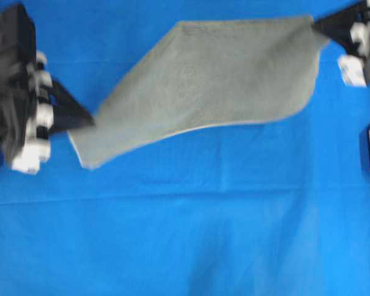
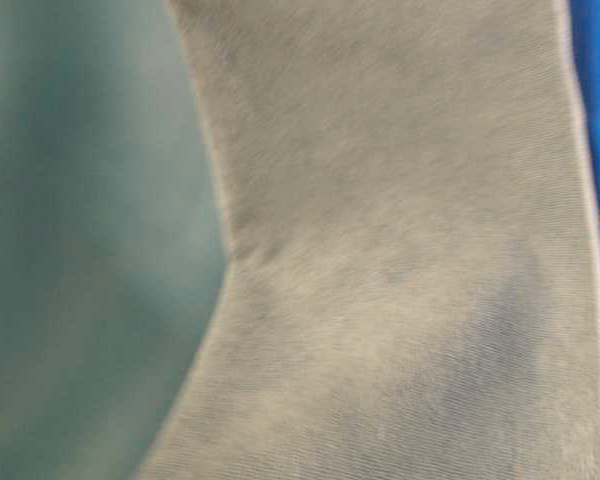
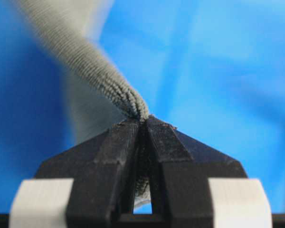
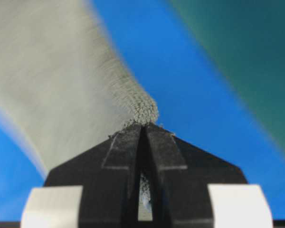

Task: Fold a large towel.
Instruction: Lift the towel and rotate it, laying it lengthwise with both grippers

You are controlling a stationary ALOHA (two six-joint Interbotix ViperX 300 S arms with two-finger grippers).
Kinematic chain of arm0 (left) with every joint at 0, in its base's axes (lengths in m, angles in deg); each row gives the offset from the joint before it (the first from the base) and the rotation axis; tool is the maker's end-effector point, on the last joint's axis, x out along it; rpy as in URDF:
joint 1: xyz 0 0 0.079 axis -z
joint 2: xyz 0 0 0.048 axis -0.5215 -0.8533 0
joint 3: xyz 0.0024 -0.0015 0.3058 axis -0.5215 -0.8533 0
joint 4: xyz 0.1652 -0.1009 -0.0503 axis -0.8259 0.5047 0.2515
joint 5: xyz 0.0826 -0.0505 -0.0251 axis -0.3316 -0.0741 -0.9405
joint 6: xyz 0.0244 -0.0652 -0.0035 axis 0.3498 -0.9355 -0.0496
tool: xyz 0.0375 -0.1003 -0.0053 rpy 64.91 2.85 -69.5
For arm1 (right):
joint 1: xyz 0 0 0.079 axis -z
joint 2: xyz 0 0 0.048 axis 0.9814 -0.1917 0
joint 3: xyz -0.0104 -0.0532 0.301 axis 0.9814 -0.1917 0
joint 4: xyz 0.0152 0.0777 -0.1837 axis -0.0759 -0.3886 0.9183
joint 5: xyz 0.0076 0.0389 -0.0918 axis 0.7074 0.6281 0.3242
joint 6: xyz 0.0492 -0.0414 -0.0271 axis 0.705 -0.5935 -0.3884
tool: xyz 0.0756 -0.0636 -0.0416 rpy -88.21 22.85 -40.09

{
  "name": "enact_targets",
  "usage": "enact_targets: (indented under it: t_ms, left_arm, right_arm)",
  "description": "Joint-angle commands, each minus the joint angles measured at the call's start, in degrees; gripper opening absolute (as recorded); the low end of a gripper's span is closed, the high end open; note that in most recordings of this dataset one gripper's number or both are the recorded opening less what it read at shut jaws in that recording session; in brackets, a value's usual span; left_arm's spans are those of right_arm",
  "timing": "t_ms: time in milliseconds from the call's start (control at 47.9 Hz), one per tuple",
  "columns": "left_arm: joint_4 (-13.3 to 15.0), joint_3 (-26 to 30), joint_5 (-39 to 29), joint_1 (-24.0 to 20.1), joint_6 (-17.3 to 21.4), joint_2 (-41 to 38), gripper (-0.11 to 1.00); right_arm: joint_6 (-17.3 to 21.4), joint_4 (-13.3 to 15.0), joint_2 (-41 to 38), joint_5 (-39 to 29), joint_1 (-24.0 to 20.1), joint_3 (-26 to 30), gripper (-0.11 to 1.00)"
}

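The left fingers [image 3: 143, 124] were clenched on a bunched bit of the towel [image 3: 97, 71], the two black tips pressed together with grey-green pile squeezed out at their meeting point and a little more cloth showing in the slot behind them. The right fingers [image 4: 143, 127] were clamped the same way on another bunch of the towel [image 4: 61, 85], tips together, cloth puckered just above them.

In the overhead view the left gripper [image 1: 89, 120] pointed inward from the left edge of the worktop [image 1: 185, 234], its dark wedge meeting the towel's lower left end; the arm behind it was blurred. The right gripper [image 1: 314, 26] reached in from the far right corner and held the towel's upper right corner.

The towel [image 1: 216, 80] was stretched slantwise between the two grips over the far half of the blue worktop, from near the left edge up to the far right corner, with its pale hem running along the near side. From table level the towel [image 2: 400, 250] filled nearly the whole view, hem at the right with a strip of blue beyond it.
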Motion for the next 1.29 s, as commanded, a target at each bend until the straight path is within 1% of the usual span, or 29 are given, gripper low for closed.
enact_targets:
  t_ms: [0,125,251,271,397,522,647,814,981,1086,1190,1274]
  left_arm:
    - [-0.2,1.3,6.9,5.5,-0.4,-1.7,0.02]
    - [-0.4,3.5,15.6,11.8,-0.4,-6.9,0.02]
    - [-0.3,7.7,20.6,14.9,-0.4,-13.5,0.02]
    - [-0.3,9.2,21.3,15.6,-0.4,-15.3,0.02]
    - [-0.4,15.6,22.5,17.2,-0.4,-22.8,0.02]
    - [-0.4,23.7,22.4,18.6,-0.3,-29.9,0.02]
    - [-0.4,29.5,21.9,19.3,-0.1,-34.6,0.02]
    - [-0.4,33.8,22.1,19.2,-0.2,-38.4,0.02]
    - [-0.6,40.7,24.4,18.9,0.2,-45.7,0.02]
    - [-0.6,46.8,25.1,18.6,1.2,-51.4,0.02]
    - [-0.6,54.5,25.0,18.5,3.7,-57.7,0.02]
    - [-0.6,59.8,24.7,18.5,6.1,-61.3,0.02]
  right_arm:
    - [0.0,0.2,-3.5,4.1,4.5,3.6,0.02]
    - [-0.5,0.2,-9.6,8.3,8.5,7.2,0.02]
    - [-0.9,0.3,-17.2,11.0,10.7,12.1,0.02]
    - [-1.0,0.3,-18.4,11.3,10.9,13.0,0.02]
    - [-1.1,0.4,-25.4,13.5,11.1,19.2,0.02]
    - [-1.0,0.4,-30.3,14.6,11.0,24.3,0.02]
    - [-1.0,0.4,-32.0,14.9,10.6,26.4,0.02]
    - [-1.0,0.4,-31.3,14.5,10.6,25.6,0.02]
    - [-1.3,0.8,-27.0,12.7,11.4,21.1,0.02]
    - [-1.4,1.0,-22.0,10.9,12.0,16.8,0.02]
    - [-1.5,1.1,-17.2,8.0,12.0,12.9,0.02]
    - [-1.6,1.1,-14.8,6.1,12.0,11.2,0.02]
